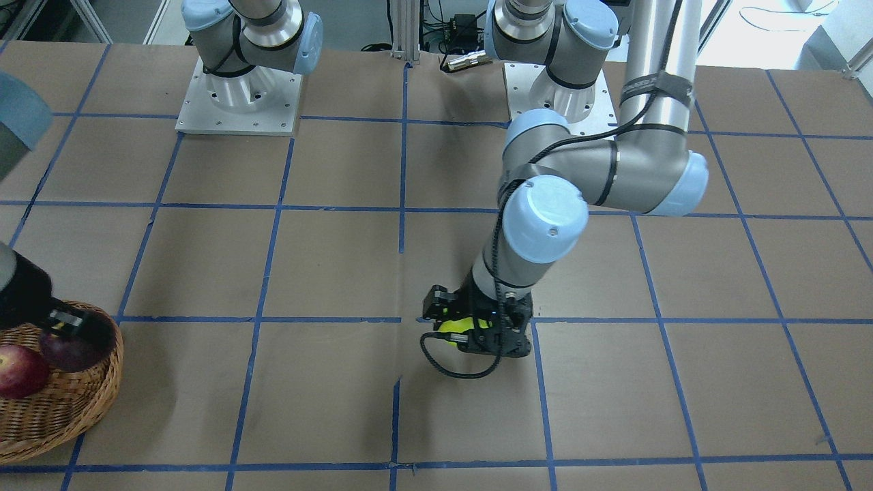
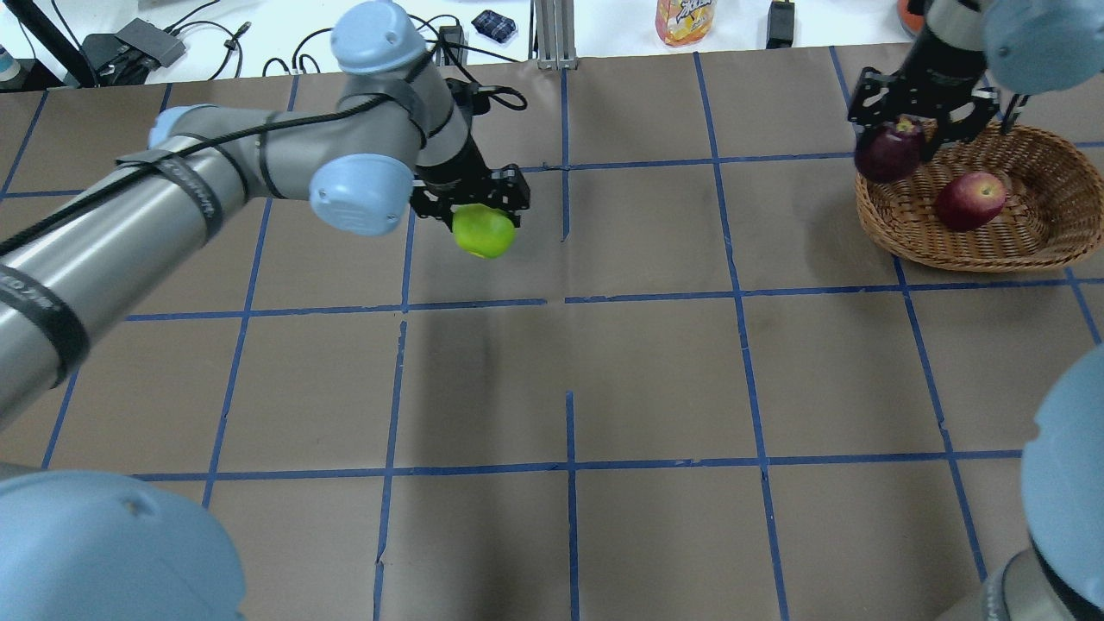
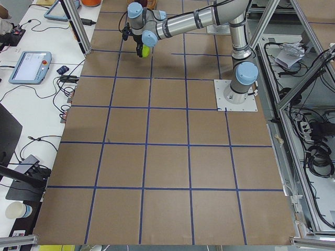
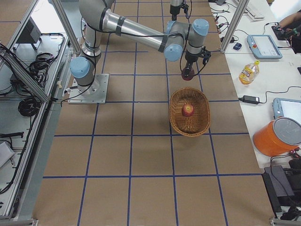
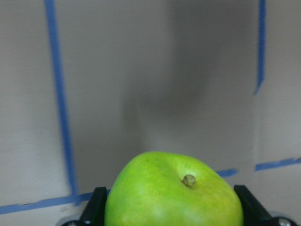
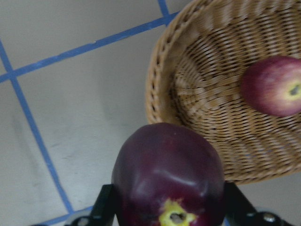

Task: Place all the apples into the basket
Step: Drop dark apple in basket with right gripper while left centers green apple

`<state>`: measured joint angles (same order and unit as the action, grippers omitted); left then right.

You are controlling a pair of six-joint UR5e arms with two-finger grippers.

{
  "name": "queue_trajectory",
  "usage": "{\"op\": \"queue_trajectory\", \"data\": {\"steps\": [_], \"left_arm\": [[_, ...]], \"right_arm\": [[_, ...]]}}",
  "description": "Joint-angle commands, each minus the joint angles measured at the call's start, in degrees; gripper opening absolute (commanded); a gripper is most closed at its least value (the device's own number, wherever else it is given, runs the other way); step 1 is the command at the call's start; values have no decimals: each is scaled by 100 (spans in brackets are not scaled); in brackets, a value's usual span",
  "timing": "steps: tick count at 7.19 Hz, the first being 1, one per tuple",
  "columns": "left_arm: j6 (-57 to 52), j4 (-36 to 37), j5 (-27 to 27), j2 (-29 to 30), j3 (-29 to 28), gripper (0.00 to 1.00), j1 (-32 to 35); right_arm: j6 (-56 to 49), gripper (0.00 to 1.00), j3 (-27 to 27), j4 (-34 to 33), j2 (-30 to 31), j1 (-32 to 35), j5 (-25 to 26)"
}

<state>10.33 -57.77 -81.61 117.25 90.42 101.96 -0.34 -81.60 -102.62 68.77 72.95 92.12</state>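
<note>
The wicker basket (image 2: 1044, 237) stands at the far right of the table and holds the red apple (image 2: 970, 200). My right gripper (image 2: 893, 142) is shut on the dark purple apple (image 2: 887, 153) and holds it in the air over the basket's left rim; in the right wrist view the purple apple (image 6: 169, 174) hangs beside the basket rim (image 6: 157, 84). My left gripper (image 2: 476, 216) is shut on the yellow-green apple (image 2: 484, 231) and holds it above the table's middle, far left of the basket. The green apple (image 5: 174, 193) fills the bottom of the left wrist view.
Brown paper with blue tape lines (image 2: 569, 302) covers the table. An orange bottle (image 2: 684, 19), cables and small devices lie beyond the far edge. The two arm bases (image 1: 239, 102) stand on the robot's side.
</note>
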Motion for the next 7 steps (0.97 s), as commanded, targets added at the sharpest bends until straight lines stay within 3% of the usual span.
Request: {"op": "queue_trajectory", "data": {"steps": [1, 2, 3, 5, 7], "left_arm": [[1038, 958, -39, 508, 28, 32, 639], [1084, 996, -82, 562, 63, 53, 736], [1242, 996, -83, 623, 89, 53, 833], [1252, 987, -83, 650, 107, 100, 886], [1165, 464, -65, 354, -216, 100, 704]], "right_arm": [[-1830, 0, 74, 86, 137, -919, 305], [-2499, 0, 57, -229, -2, -1340, 307], [-2958, 0, 65, -589, -265, -1614, 298], [-3130, 0, 74, -1555, -967, -1731, 298], [-2990, 0, 65, -1585, -1076, -1731, 228]]}}
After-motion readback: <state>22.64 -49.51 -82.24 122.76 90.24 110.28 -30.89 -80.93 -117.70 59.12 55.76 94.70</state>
